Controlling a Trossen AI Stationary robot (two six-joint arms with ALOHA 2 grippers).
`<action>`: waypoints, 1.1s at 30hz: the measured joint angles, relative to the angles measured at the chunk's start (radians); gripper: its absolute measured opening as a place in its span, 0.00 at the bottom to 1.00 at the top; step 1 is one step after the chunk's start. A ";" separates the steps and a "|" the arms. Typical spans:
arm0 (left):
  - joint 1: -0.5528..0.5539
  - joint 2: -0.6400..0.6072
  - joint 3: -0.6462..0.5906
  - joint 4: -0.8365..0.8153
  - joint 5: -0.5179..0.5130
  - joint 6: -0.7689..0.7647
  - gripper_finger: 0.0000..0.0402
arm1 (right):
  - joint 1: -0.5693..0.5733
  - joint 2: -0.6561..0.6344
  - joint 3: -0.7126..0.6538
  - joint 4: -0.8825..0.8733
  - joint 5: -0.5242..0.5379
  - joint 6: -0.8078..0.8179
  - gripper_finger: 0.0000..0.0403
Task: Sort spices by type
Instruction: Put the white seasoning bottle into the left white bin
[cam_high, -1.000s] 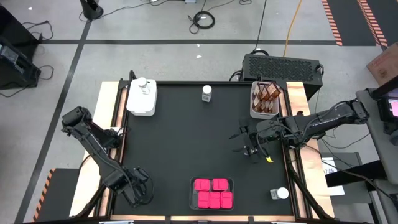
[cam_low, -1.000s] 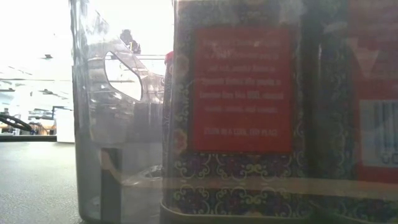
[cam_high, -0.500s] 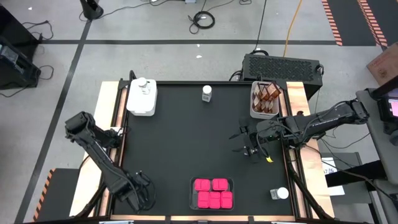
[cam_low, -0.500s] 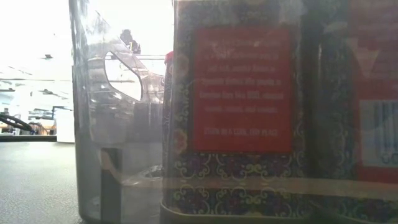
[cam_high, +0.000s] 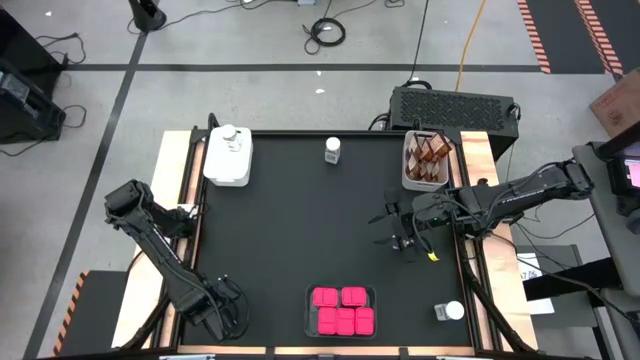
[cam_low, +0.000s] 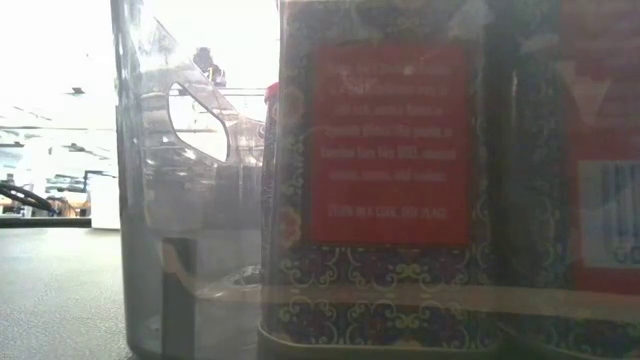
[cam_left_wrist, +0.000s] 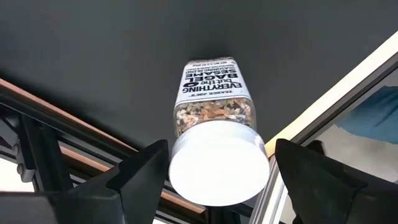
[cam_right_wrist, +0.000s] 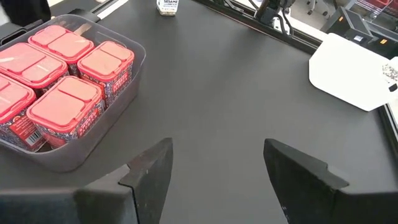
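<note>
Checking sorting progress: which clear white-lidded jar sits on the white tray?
The clear jar at the far-left corner: it rests on the white rectangular tray; the other two seen from above stand on bare black tabletop.

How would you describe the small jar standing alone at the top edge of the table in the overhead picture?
From above, follow the top edge of the black table. Between the white tray in one corner and the tray of brown jars in the other stands a small clear jar with a white lid. Unlike its neighbours, it sits in no tray.
</note>
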 joint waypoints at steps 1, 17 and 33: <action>0.000 0.000 0.000 -0.002 0.000 -0.001 0.74 | 0.000 0.000 0.000 0.000 0.000 -0.004 0.61; 0.000 0.000 0.000 -0.013 -0.004 0.000 0.74 | 0.000 0.000 0.000 0.000 0.000 -0.002 0.61; 0.000 -0.001 0.000 -0.025 -0.004 0.003 0.53 | 0.000 0.000 0.000 0.000 0.000 -0.003 0.61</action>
